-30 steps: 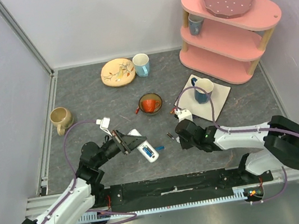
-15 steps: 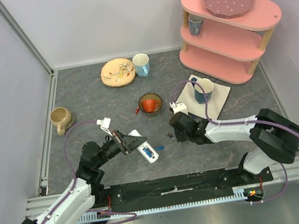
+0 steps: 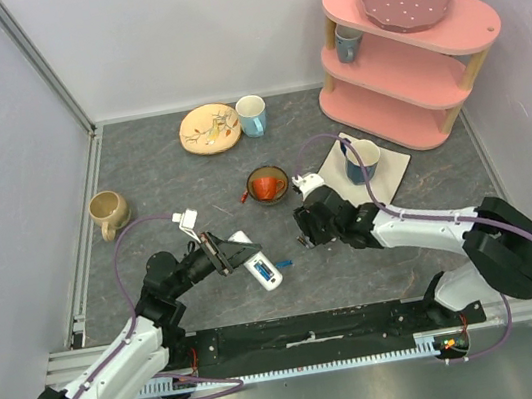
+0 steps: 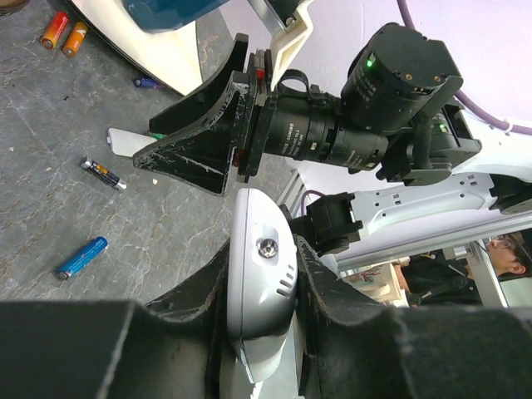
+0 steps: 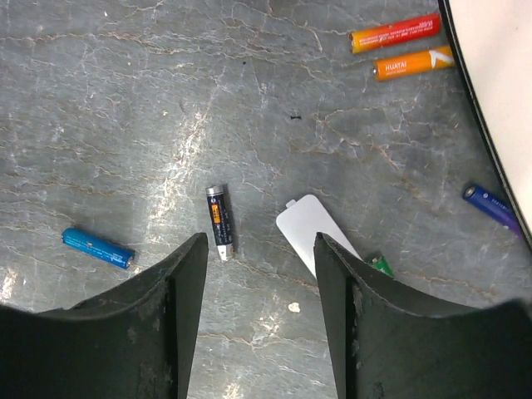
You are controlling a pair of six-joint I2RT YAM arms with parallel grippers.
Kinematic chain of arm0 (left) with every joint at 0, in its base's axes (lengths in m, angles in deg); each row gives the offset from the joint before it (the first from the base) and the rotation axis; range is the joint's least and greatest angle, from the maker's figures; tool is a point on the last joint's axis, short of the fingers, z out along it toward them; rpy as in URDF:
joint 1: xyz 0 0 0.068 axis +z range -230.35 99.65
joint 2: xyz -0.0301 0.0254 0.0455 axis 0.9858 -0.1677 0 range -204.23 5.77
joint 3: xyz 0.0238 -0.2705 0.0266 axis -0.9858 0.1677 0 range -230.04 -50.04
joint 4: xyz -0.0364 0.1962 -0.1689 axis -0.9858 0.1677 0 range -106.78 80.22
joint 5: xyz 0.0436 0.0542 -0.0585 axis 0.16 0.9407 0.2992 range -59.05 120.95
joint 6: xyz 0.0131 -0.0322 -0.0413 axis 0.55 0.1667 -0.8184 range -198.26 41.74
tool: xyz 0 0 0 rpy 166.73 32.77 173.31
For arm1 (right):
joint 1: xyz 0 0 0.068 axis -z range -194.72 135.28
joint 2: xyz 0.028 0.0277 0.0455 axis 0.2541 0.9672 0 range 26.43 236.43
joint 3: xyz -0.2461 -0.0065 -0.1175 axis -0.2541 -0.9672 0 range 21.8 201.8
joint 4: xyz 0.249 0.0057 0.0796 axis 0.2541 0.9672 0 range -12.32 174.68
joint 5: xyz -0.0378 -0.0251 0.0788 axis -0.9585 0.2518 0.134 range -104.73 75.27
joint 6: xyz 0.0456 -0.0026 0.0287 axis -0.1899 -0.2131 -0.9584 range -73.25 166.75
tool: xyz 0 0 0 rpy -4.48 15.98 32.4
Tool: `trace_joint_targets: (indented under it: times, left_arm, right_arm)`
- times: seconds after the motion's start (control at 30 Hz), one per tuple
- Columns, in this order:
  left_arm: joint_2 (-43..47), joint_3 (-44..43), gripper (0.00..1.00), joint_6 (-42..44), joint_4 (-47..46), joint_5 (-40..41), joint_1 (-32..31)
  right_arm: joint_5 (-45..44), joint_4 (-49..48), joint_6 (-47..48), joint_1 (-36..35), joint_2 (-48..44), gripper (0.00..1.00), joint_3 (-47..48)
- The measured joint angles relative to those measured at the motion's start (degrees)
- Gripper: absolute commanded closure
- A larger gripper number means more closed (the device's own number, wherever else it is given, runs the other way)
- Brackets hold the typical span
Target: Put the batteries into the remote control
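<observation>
Bare worktop (image 3: 150, 167) lies open between the tan mug (image 3: 106, 213) at the left edge and the bowl (image 3: 268, 185) mid-worktop, the pink shelf (image 3: 400, 87) blocks the far right corner, and under the spread right claw (image 5: 258, 249) a white cover (image 5: 314, 231) crowds the dark battery (image 5: 220, 222) on one side.
</observation>
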Motion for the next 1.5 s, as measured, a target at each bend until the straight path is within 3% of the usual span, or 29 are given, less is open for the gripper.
trace_joint_targets:
  times: [0.17, 0.53, 0.8, 1.13, 1.5]
  left_arm:
    - [0.07, 0.0, 0.98, 0.0, -0.02, 0.0, 0.0]
    - [1.01, 0.0, 0.98, 0.0, 0.02, 0.0, 0.0]
    - [0.98, 0.0, 0.98, 0.0, 0.0, 0.0, 0.0]
    - [0.87, 0.0, 0.98, 0.0, -0.04, 0.0, 0.0]
    - [0.13, 0.02, 0.98, 0.0, -0.15, 0.0, 0.0]
  right_arm:
    - [0.9, 1.77, 4.48, 1.29, 1.53, 0.36, 2.19]
    - [4.13, 4.52, 9.29, 4.52, 5.44, 0.42, 2.49]
    - [6.14, 4.79, 9.4, 5.31, 6.8, 0.47, 2.49]
    - [7.76, 4.66, 5.14, 6.03, 6.49, 0.46, 2.34]
    - [9.27, 7.52, 3.32, 6.03, 5.46, 0.67, 2.12]
